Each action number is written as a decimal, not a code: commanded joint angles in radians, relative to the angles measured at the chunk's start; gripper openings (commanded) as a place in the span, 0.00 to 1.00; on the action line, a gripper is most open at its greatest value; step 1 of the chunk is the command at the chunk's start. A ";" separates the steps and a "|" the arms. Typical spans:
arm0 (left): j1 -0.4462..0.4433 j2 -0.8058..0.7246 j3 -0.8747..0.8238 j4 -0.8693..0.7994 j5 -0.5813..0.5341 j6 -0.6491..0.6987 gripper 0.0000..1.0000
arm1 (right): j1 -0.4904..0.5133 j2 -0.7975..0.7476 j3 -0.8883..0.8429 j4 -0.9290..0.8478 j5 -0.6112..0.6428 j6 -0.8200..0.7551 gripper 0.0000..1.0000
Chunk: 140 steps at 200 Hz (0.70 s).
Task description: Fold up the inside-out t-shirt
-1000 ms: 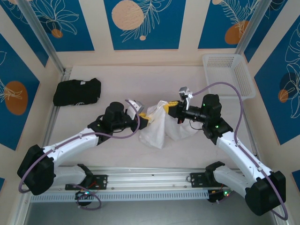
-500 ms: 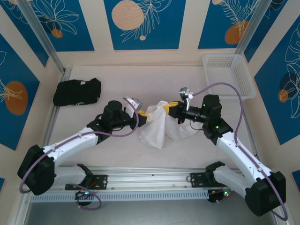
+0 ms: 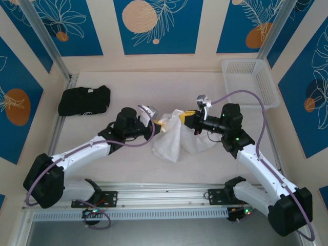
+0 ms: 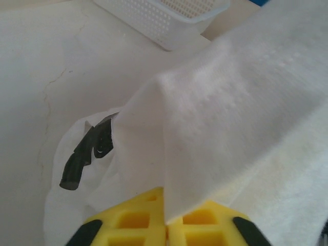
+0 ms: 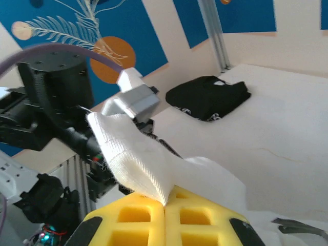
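White t-shirt [image 3: 173, 141] hangs bunched, its top edges clamped in the left gripper [image 3: 158, 122] and right gripper [image 3: 185, 117]; bare table [image 3: 169, 87] lies open on every side of it.

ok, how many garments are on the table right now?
2. The white t-shirt is mid-table, pinched by the left gripper and right gripper. The black folded garment lies far left. Another could hide under the bunched shirt.

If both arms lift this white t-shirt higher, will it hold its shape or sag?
Probably sags: the white t-shirt hangs in a limp bunch between the two shut jaws. Likely light, as thin fabric drapes from small pinches. It might slip, since each pinch holds only a narrow edge.
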 commanded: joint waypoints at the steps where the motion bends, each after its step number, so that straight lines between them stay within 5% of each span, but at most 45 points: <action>1: 0.008 -0.082 0.024 -0.042 -0.005 0.009 0.01 | 0.000 -0.027 0.029 -0.082 0.126 -0.045 0.00; 66: 0.005 -0.198 0.070 -0.174 0.090 -0.112 0.02 | 0.134 0.001 0.113 -0.171 0.287 -0.262 0.00; 140: -0.003 -0.152 0.037 -0.190 0.122 -0.108 0.11 | 0.163 0.001 0.148 -0.184 0.230 -0.327 0.00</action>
